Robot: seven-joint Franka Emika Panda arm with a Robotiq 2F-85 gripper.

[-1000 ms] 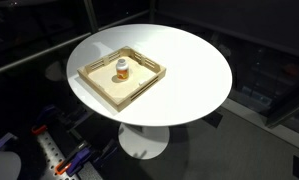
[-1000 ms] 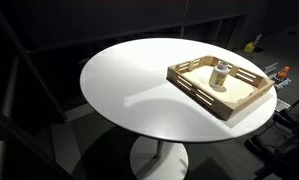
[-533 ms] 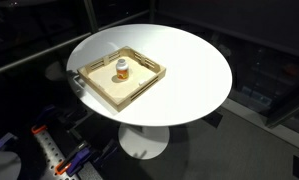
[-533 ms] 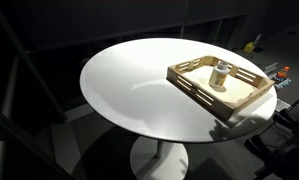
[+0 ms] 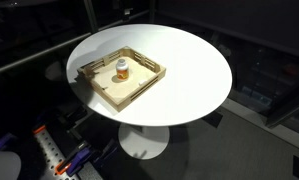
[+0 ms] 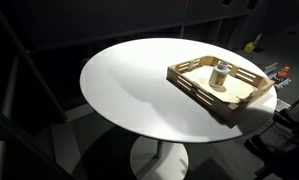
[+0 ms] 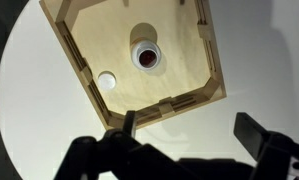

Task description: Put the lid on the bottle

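Observation:
The white bottle (image 7: pixel 146 56) stands upright and uncapped near the middle of the square wooden tray (image 7: pixel 79 70). It also shows in both exterior views (image 5: pixel 122 70) (image 6: pixel 220 74). The small white lid (image 7: pixel 107 79) lies flat on the tray floor beside the bottle, close to a tray wall and apart from the bottle. I cannot make the lid out in the exterior views. My gripper (image 7: pixel 192 128) is open and empty, high above the white table just outside the tray's near wall. Its fingertips just show at the top of both exterior views.
The tray (image 5: pixel 139 88) (image 6: pixel 199 95) sits near the edge of a round white pedestal table (image 5: pixel 189 70) (image 6: pixel 129 90). The surroundings are dark. Orange and blue gear (image 5: pixel 59 160) lies on the floor, and a yellow item (image 6: pixel 251 45) sits behind the table.
The bottle and tray have not moved. A shadow has crept onto the table edge beside the tray.

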